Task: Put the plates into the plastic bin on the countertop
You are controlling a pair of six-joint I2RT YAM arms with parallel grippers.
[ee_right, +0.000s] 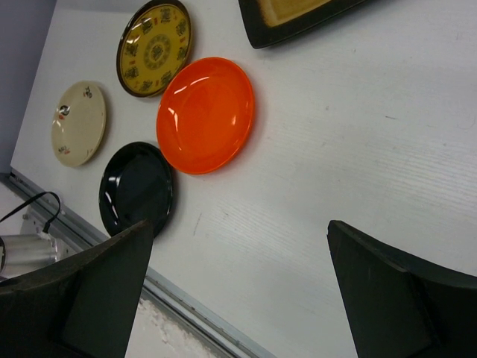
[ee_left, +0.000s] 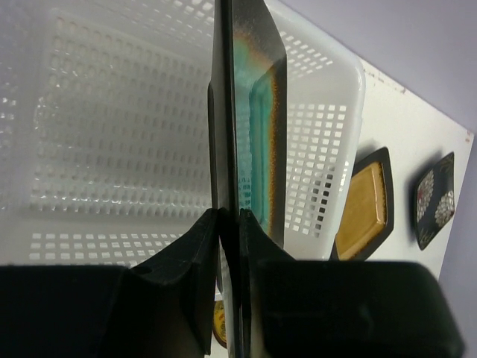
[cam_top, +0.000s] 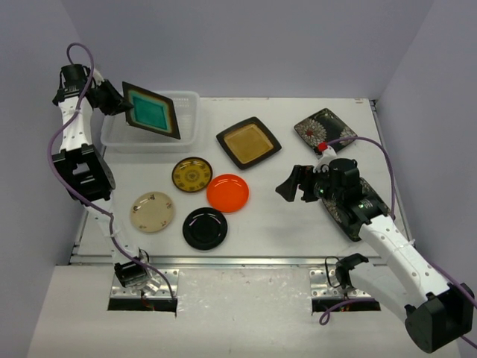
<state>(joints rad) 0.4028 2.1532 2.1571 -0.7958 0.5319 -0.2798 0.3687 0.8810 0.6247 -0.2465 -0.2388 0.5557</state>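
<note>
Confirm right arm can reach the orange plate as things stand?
Probably yes. The right end effector is open and empty, beside the orange plate, with only bare countertop between. The black plate and yellow-patterned plate crowd its far side only.

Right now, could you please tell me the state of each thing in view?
Left gripper: shut on teal plate.
Teal plate: held tilted above bin.
Bin: upright, no plate seen inside.
Right gripper: open, empty.
Amber plate: flat on counter.
Flowered plate: flat on counter.
Yellow plate: flat on counter.
Orange plate: flat on counter.
Black plate: flat on counter.
Cream plate: flat on counter.
Second flowered plate: mostly hidden under right arm.
</note>
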